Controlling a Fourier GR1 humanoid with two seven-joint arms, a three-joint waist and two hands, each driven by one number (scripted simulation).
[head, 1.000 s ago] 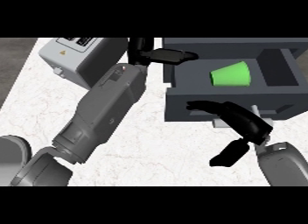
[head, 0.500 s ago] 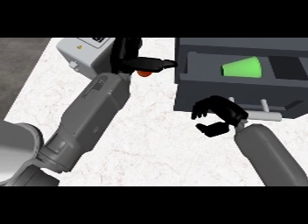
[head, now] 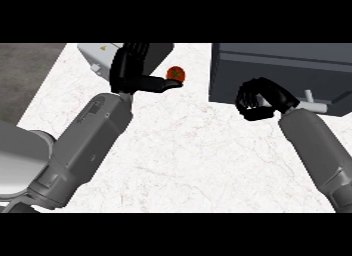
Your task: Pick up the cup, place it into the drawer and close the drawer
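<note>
Drawer (head: 282, 70) front fills the upper right of the head view, a dark grey slab whose pale handle (head: 315, 102) juts out near its lower right corner. No cup shows anywhere; whether it sits inside the drawer cannot be told from this angle, since only the dark outer face is visible.

Right hand (head: 262, 100) hangs just in front of the drawer's lower edge, its black fingers curled into a fist that encloses nothing visible. It overlaps the grey face at the knuckles, over the left part of the handle, though actual contact cannot be confirmed. Its grey forearm runs down and to the right, leaving the view at the lower right.

Left hand (head: 135, 70) sits at the upper centre-left, fingers held straight and pointing up the view, thumb stretched out sideways to the right. Beside the thumb's tip lies a small orange-red round object (head: 175, 74), touching or nearly touching it; what it is cannot be made out. Behind the straight fingers, a light grey box-shaped appliance (head: 98, 55) is partly hidden at the top edge.

White marbled desk (head: 201, 160) spreads beneath both arms. Dark grey floor (head: 16, 75) shows along the left side, beyond the desk's slanted edge. The left forearm crosses the desk diagonally from the lower left corner.
</note>
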